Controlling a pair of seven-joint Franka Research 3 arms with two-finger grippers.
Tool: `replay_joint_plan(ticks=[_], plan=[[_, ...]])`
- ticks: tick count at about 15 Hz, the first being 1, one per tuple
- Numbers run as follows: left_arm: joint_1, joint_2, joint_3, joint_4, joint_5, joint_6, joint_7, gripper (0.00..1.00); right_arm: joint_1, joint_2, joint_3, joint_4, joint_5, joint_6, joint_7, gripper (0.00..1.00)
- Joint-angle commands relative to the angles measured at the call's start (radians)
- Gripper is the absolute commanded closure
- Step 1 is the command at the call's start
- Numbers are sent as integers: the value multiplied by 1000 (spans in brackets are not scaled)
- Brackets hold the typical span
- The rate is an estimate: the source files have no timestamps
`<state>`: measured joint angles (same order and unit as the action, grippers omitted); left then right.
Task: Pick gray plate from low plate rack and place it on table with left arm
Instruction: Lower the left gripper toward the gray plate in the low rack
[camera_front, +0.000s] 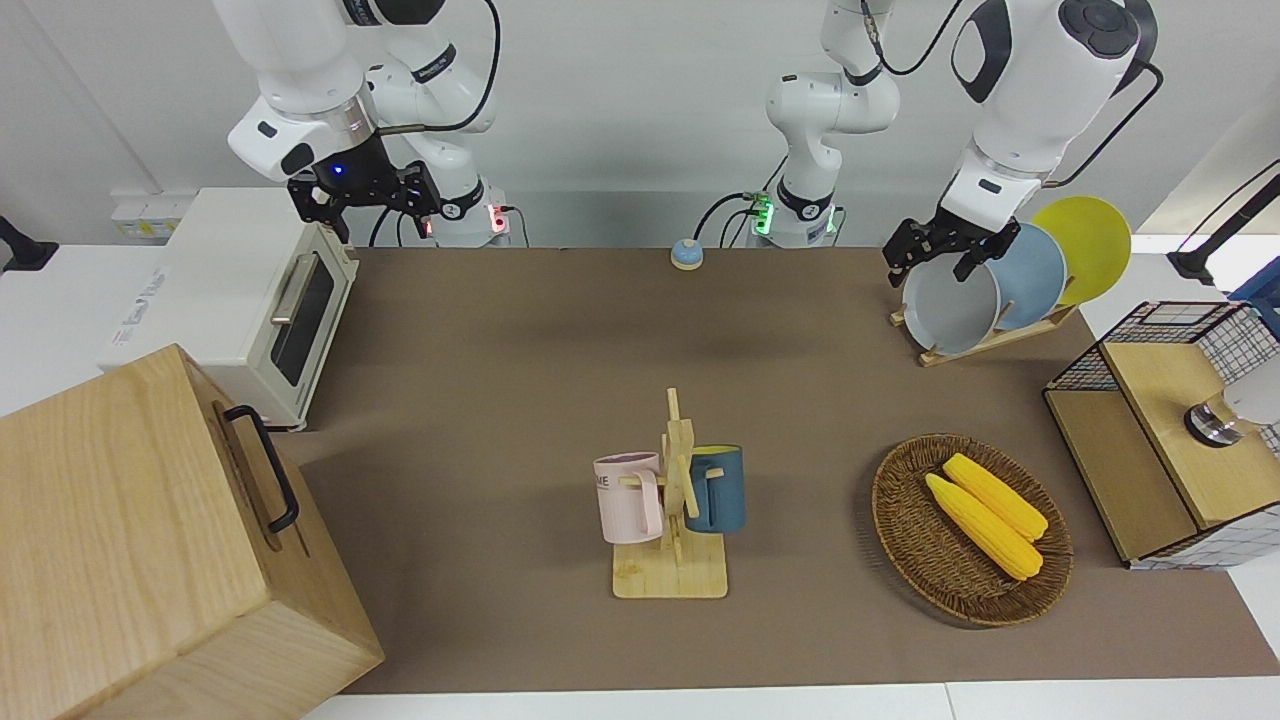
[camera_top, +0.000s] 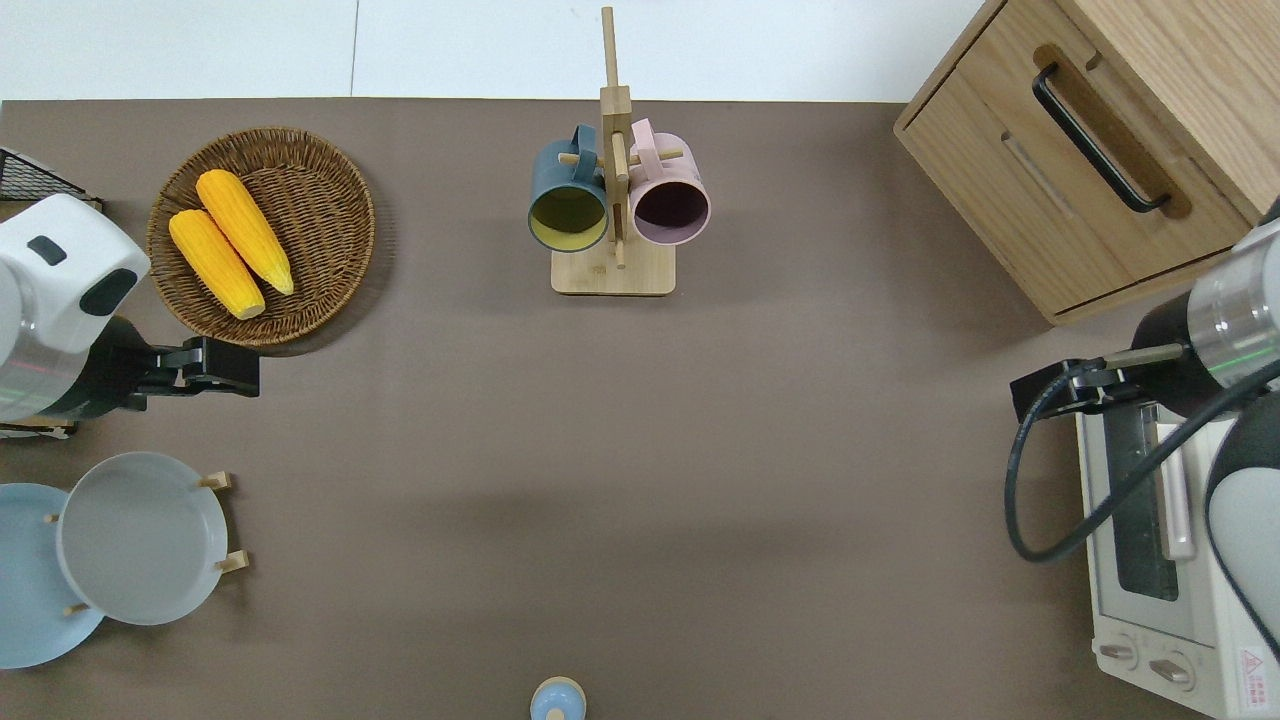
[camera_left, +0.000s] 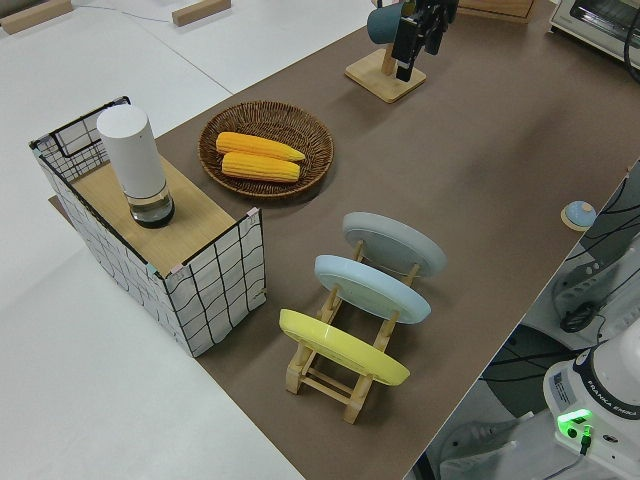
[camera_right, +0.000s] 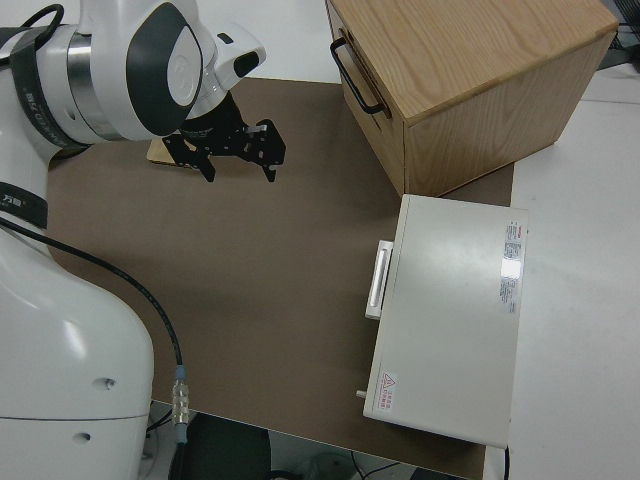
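Front view: the left gripper (camera_front: 938, 258) hangs with fingers spread, at the upper rim of the gray plate (camera_front: 952, 305), which leans in the low plate rack (camera_front: 985, 343); contact cannot be told. The right arm is parked.

Overhead view: the left gripper sits over bare table (camera_top: 640, 450), clear of the plate, between the plate and the wicker basket (camera_top: 262, 234).

Left side view: the gray plate stands in the end slot, beside the blue plate (camera_left: 372, 288) and then the yellow plate (camera_left: 343, 347).
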<state>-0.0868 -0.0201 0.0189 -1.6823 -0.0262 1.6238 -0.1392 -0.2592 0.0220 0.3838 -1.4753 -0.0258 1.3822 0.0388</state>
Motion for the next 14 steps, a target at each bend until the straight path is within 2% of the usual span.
replay_joint_plan(ticks=[1, 11, 14], plan=[[-14, -6, -4, 22, 20, -44, -6, 2, -23, -2, 21, 6, -5, -11, 12, 17], [-14, -7, -20, 21, 34, -51, -51, 2, -23, -2, 21, 7, -6, -12, 12, 17], [-16, -15, -22, 9, 122, -51, -49, 2, -23, -2, 21, 7, -5, -11, 12, 17]])
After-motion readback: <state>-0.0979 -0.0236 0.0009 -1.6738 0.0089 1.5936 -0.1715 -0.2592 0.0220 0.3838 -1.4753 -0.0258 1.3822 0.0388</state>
